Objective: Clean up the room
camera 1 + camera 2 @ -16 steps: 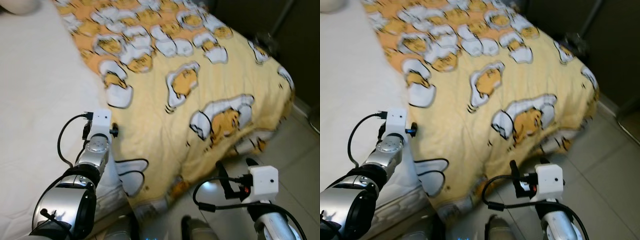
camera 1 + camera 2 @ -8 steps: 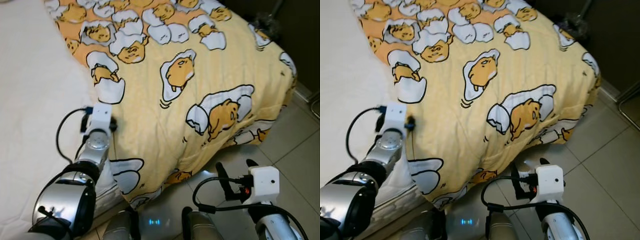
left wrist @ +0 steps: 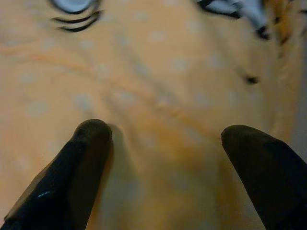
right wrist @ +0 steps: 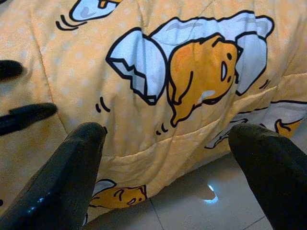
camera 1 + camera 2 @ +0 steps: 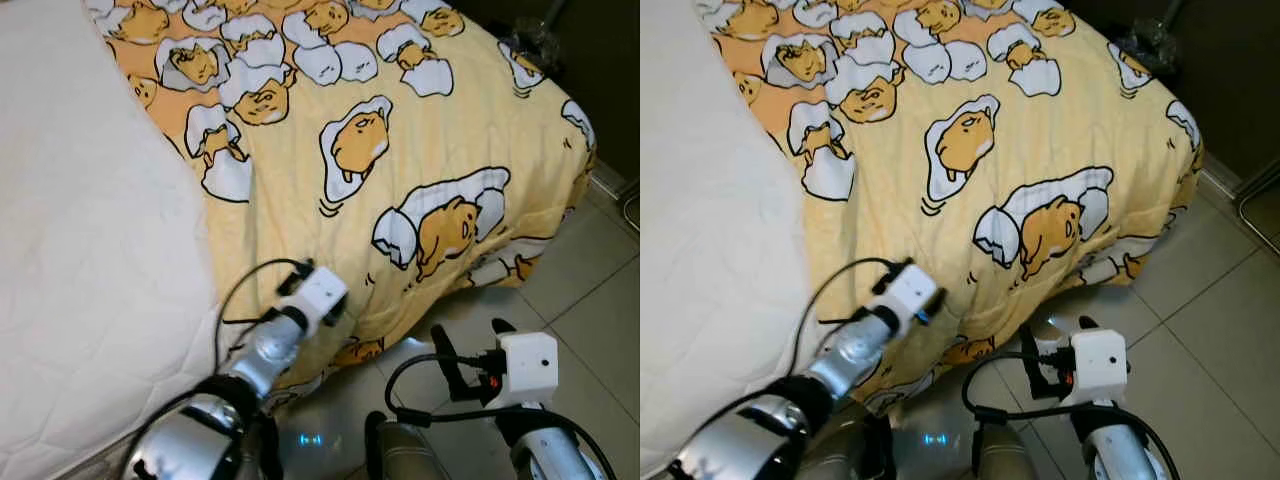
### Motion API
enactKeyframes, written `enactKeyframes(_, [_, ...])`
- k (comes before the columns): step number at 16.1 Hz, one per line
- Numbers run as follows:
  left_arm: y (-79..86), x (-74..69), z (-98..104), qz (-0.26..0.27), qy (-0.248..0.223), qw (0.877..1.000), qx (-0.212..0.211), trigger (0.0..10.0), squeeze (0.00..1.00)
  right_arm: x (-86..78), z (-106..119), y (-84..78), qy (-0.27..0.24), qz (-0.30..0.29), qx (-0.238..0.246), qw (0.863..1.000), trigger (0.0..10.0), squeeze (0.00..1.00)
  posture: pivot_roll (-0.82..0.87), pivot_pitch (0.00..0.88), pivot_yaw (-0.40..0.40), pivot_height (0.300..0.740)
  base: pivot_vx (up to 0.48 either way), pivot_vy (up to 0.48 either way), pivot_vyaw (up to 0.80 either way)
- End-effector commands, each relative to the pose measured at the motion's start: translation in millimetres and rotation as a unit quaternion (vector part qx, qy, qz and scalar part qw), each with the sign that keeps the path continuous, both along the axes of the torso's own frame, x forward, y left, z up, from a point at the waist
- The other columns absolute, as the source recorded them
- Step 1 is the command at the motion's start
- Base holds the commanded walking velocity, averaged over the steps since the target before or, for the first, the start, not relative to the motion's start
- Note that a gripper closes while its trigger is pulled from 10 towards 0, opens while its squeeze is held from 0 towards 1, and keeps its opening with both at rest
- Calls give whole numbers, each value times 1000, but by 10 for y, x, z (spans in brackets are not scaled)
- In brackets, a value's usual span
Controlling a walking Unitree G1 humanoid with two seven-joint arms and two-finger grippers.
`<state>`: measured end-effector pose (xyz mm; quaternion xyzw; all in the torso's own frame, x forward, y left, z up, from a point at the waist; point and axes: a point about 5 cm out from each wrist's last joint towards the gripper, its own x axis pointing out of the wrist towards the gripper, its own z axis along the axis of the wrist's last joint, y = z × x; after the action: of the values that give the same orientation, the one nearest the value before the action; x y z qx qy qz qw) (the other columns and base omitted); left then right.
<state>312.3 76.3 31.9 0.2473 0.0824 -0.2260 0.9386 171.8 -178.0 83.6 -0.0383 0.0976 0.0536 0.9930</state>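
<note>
While spread wide, left gripper (image 3: pixel 163 139) jaws are over yellow blanket (image 5: pixel 420 150).

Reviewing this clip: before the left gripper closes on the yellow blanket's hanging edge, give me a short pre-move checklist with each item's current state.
1. Left gripper open: ok, fingers spread wide in the left wrist view.
2. Left gripper at the blanket: ok, it is at the front edge that hangs off the bed.
3. Fabric between the left fingers: cannot tell, the cloth is close but contact is unclear.
4. Right gripper open and free: ok, it holds nothing and faces the blanket's hanging edge above the tiled floor.
5. Mattress uncovered on the robot's left: ok, bare white surface showing.
</note>
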Motion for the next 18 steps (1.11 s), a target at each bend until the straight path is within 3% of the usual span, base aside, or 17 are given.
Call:
enactKeyframes(1, [71, 1, -19, 18, -1, 1000, 5, 10000, 0, -23, -21, -12, 11, 1, 1, 1000, 10000, 0, -303, 236, 19, 740, 0, 0, 0])
enactKeyframes(2, [186, 63, 32, 46, -5, 999, -9, 10000, 0, -14, -22, -13, 11, 1, 0, 1000, 10000, 0, -301, 233, 21, 740, 0, 0, 0])
enactKeyframes(3, [283, 155, 137, 82, -7, 995, -59, 10000, 0, -7, -16, -12, 9, 1, 0, 1000, 10000, 0, -301, 232, 23, 740, 0, 0, 0])
enactKeyframes(4, [400, 319, 377, 117, -33, 984, -132, 10000, 0, -5, -3, -12, 6, 1, 2, 1000, 10000, 0, -302, 232, 24, 740, 0, 0, 0])
enactKeyframes(5, [444, 400, 509, 128, -45, 976, -169, 10000, 0, -10, 1, -14, 5, 1, 4, 1000, 10000, 0, -302, 232, 24, 740, 0, 0, 0])
enactKeyframes(7, [526, 494, 649, 150, -51, 966, -203, 10000, 0, -20, -4, -14, 6, 1, 4, 1000, 10000, 0, -300, 232, 24, 740, 0, 0, 0])
enactKeyframes(10, [907, 629, 755, 255, -10, 923, -288, 10000, 0, -29, -8, -15, 8, 2, 3, 1000, 10000, 0, -303, 231, 26, 740, 0, 0, 0])
enactKeyframes(11, [946, 630, 749, 266, -4, 916, -300, 10000, 0, -30, -7, -17, 8, 2, 3, 1000, 10000, 0, -304, 232, 26, 740, 0, 0, 0])
enactKeyframes(12, [1109, 617, 713, 310, 17, 889, -338, 10000, 0, -42, -9, -21, 9, 2, 2, 1000, 10000, 0, -307, 233, 24, 740, 0, 0, 0])
enactKeyframes(13, [1198, 606, 700, 329, 24, 874, -357, 10000, 0, -49, -11, -24, 10, 1, 2, 1000, 10000, 0, -308, 234, 22, 740, 0, 0, 0])
enactKeyframes(14, [1404, 571, 665, 365, 48, 832, -414, 10000, 0, -64, -16, -33, 13, 2, 2, 1000, 10000, 0, -311, 236, 18, 740, 0, 0, 0])
enactKeyframes(15, [1418, 560, 636, 366, 67, 816, -442, 10000, 0, -70, -19, -39, 14, 3, 1, 1000, 10000, 0, -312, 239, 15, 740, 0, 0, 0])
enactKeyframes(16, [1409, 558, 626, 363, 74, 811, -452, 10000, 0, -72, -20, -41, 15, 3, 1, 1000, 10000, 0, -312, 239, 15, 740, 0, 0, 0])
enactKeyframes(17, [1357, 553, 589, 356, 96, 796, -481, 10000, 0, -74, -19, -45, 16, 4, 1, 1000, 10000, 0, -315, 241, 14, 740, 0, 0, 0])
enactKeyframes(18, [1322, 556, 582, 351, 105, 770, -522, 10000, 0, -77, -19, -45, 16, 4, 1, 1000, 10000, 0, -320, 242, 14, 740, 0, 0, 0])
